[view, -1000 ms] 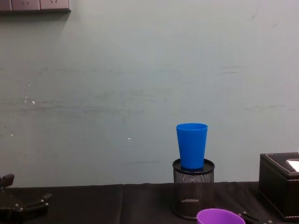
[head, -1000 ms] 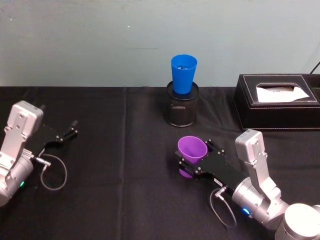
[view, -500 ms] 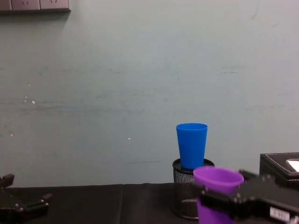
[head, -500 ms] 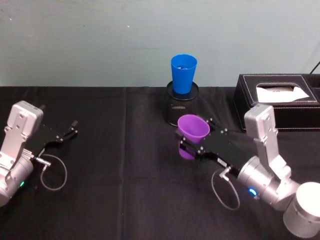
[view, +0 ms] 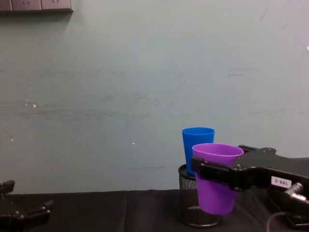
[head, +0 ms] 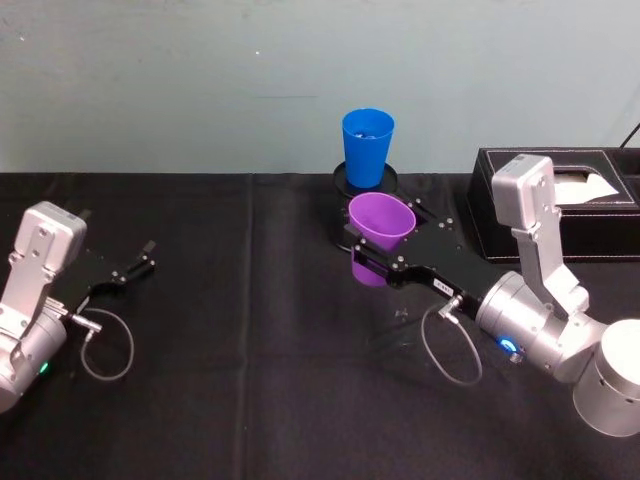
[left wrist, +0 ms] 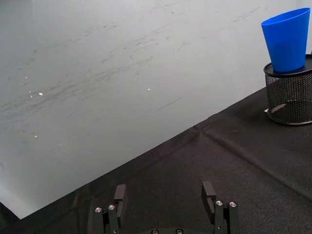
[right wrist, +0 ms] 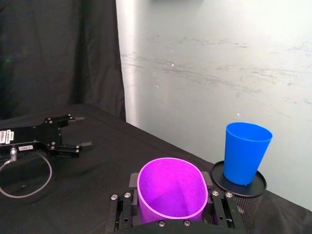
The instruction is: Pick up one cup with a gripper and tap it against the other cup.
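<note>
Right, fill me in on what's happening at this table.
The right gripper is shut on the plain purple tapered plastic tumbler and holds it upright in the air above the black tablecloth. It is close in front of the bright blue plastic tumbler, which is perched on a black wire-mesh pen holder. The right wrist view shows a gap between the two cups, so the tap is not yet made. The left gripper hangs open above the cloth at the robot's left, idle.

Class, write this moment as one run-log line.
right gripper: shut on purple cup, aloft | blue cup: upright on mesh holder | left gripper: open, parked
</note>
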Robot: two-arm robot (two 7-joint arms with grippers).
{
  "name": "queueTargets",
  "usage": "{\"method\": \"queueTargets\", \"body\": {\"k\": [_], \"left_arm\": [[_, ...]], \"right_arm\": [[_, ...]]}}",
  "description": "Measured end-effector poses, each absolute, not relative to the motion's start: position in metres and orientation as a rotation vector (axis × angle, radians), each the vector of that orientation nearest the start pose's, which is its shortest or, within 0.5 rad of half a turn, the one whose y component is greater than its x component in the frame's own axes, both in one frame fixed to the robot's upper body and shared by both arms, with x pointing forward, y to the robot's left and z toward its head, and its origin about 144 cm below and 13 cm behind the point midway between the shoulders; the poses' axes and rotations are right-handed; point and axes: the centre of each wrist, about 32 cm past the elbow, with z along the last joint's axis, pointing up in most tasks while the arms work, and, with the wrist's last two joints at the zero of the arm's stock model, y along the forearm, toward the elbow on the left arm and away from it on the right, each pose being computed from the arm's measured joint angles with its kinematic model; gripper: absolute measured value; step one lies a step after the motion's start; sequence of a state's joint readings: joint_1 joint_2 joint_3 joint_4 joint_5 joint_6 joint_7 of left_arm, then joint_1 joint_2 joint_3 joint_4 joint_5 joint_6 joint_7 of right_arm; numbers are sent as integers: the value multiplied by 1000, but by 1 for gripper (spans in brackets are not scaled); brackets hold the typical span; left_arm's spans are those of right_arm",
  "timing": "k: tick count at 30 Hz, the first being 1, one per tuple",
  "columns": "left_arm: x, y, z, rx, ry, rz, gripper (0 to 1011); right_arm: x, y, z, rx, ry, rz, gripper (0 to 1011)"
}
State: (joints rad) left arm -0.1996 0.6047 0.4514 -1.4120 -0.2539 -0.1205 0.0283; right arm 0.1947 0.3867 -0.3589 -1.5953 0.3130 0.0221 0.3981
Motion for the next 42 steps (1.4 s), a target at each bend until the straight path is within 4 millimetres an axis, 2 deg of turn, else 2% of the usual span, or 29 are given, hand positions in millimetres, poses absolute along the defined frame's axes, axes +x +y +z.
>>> {"method": "queueTargets", "body": {"k": [42], "left_arm": [[489, 310, 1140, 305, -285, 1248, 1000]], "right_arm": [[494, -229, 1195, -52, -120, -835, 733]]}}
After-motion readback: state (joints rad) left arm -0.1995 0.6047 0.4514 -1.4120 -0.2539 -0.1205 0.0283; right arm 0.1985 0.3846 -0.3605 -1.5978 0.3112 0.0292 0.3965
